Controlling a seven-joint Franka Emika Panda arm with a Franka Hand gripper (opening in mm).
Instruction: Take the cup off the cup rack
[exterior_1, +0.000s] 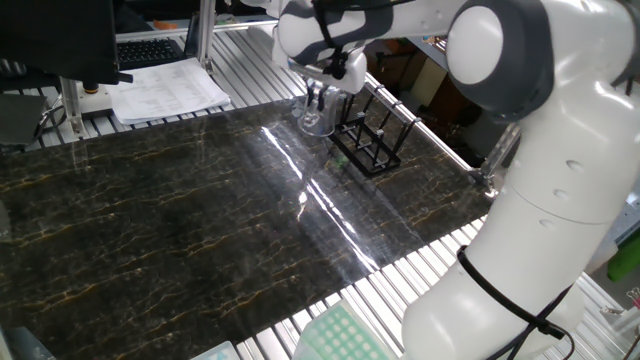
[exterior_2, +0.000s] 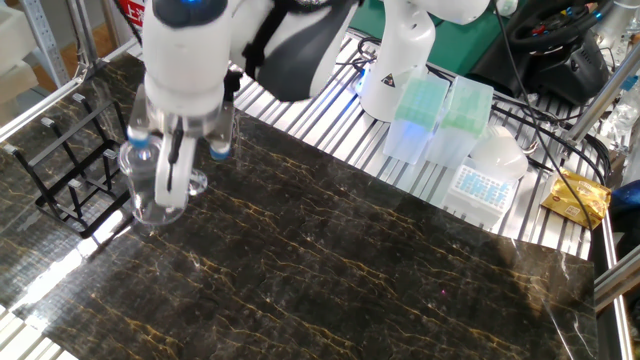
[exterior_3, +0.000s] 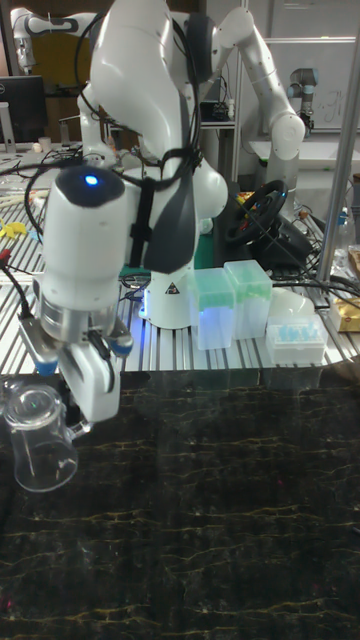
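Observation:
The clear glass cup (exterior_2: 140, 190) hangs upside down in my gripper (exterior_2: 165, 188), which is shut on its handle. The cup is free of the black wire cup rack (exterior_2: 68, 172) and sits just to the rack's right in this view. From the opposite side, the cup (exterior_1: 312, 123) is left of the rack (exterior_1: 366, 146), low over the dark marble table (exterior_1: 180, 220), under my gripper (exterior_1: 317, 100). The tall view shows the cup (exterior_3: 36, 452) tilted slightly beside my gripper (exterior_3: 74, 420). Whether the cup's rim touches the table I cannot tell.
Green and white pipette tip boxes (exterior_2: 428, 112) and a blue-tipped box (exterior_2: 480, 185) stand beyond the marble near the arm's base (exterior_2: 395, 60). A stack of papers (exterior_1: 168, 90) and a keyboard lie at the far edge. A yellow packet (exterior_2: 578, 195) sits at the right.

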